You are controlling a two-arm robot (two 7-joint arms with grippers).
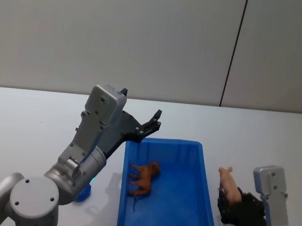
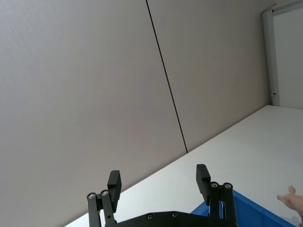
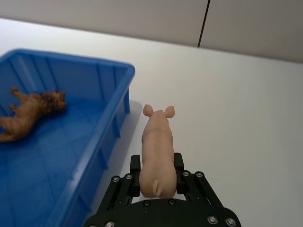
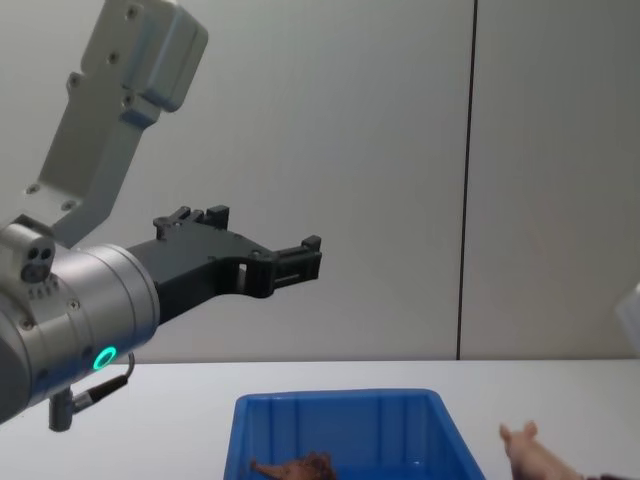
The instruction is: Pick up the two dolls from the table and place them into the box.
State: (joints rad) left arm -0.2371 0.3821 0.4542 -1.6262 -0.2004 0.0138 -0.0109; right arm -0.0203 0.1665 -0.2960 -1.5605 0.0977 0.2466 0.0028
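Observation:
The reddish-brown doll [image 1: 144,178] lies on its side inside the blue box [image 1: 204,205], also seen as the brown doll [image 3: 31,111] in the right wrist view. The pale pink doll [image 1: 229,185] is clamped in my right gripper [image 1: 229,203], at table level just right of the box; its pointed ears face forward on the pink doll [image 3: 157,150]. My right gripper [image 3: 157,172] is shut on its rear. My left gripper [image 1: 151,125] hovers open and empty above the box's far left corner, as the left gripper [image 2: 158,182] and left gripper [image 4: 295,260] show.
White table [image 1: 31,116] stretches around the box, with a grey wall behind. A small blue object [image 1: 84,192] lies by the left arm's base. Bare table [image 3: 236,94] lies right of the box [image 3: 118,101].

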